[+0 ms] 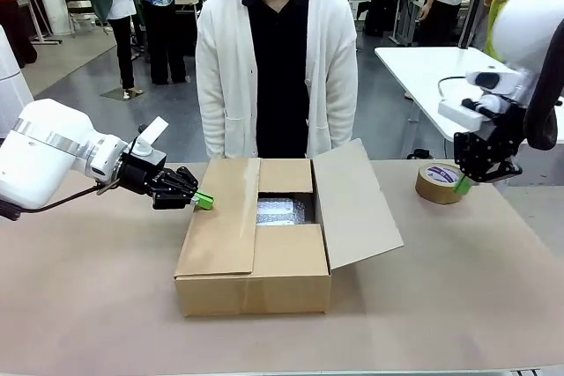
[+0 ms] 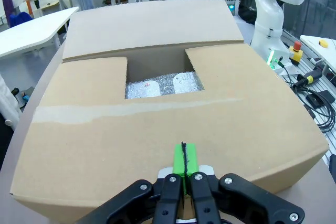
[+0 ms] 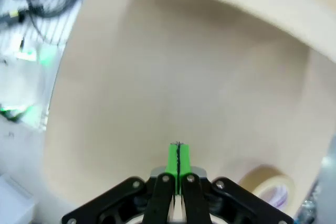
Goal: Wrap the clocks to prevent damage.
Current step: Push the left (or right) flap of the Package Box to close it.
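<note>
My left gripper (image 1: 204, 201), pinched shut on nothing, sits at the left flap (image 1: 220, 222) of the box (image 1: 256, 283); I'd press it flat gently, since the clocks (image 1: 284, 211) lie wrapped inside. My right gripper (image 1: 463, 185), also shut and empty, hovers by the tape (image 1: 439, 184), perhaps touching it.

Nothing is legible, even on the tape roll (image 1: 436, 188).

cardboard box (image 1: 256, 272), tape roll (image 1: 438, 185) apart
</note>
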You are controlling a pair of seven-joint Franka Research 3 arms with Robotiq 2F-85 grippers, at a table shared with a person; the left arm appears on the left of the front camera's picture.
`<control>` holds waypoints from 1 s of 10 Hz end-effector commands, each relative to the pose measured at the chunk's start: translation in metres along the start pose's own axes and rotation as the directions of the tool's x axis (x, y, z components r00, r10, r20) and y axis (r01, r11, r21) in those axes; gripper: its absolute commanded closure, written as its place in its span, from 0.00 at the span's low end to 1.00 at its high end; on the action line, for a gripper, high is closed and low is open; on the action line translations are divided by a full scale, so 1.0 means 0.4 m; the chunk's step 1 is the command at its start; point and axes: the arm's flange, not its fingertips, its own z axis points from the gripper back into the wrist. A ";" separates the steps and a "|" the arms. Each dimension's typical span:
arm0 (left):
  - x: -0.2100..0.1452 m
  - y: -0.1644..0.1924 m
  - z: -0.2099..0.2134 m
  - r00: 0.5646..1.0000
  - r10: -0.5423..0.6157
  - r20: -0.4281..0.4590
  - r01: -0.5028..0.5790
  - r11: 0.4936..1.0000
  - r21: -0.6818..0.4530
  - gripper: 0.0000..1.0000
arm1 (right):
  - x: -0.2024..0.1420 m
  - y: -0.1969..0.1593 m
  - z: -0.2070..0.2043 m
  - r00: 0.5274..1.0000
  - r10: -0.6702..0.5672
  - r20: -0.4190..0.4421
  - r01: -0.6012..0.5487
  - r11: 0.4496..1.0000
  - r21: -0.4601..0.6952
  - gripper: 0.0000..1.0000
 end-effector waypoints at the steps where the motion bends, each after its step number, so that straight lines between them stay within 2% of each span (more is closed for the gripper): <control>1: -0.011 -0.001 -0.006 1.000 0.005 0.001 -0.005 1.000 0.009 1.00 | -0.075 -0.024 0.008 0.933 0.066 0.354 -0.045 0.997 -0.068 0.99; 3: -0.011 -0.001 -0.006 1.000 0.005 0.001 -0.005 1.000 0.009 1.00 | -0.126 -0.025 -0.026 0.852 0.015 0.524 0.051 0.992 -0.112 0.99; 5: -0.011 -0.001 -0.006 1.000 0.005 0.001 -0.005 1.000 0.009 1.00 | -0.120 -0.043 -0.086 0.750 -0.123 0.650 0.186 0.982 -0.029 0.99; 6: -0.011 -0.001 -0.006 1.000 0.005 0.001 -0.005 1.000 0.009 1.00 | -0.107 -0.038 -0.108 0.743 -0.197 0.639 0.259 0.966 -0.004 0.99; 7: -0.011 -0.001 -0.006 1.000 0.005 0.001 -0.005 1.000 0.009 1.00 | -0.090 -0.025 -0.112 0.795 -0.192 0.576 0.253 0.967 -0.026 0.99; 8: -0.011 -0.001 -0.006 1.000 0.005 0.001 -0.005 1.000 0.009 1.00 | -0.124 -0.017 -0.104 0.764 -0.104 0.636 0.172 0.984 -0.046 0.99; 10: -0.011 -0.001 -0.006 1.000 0.005 0.001 -0.005 1.000 0.009 1.00 | -0.124 -0.017 -0.104 0.764 -0.104 0.636 0.172 0.984 -0.046 0.99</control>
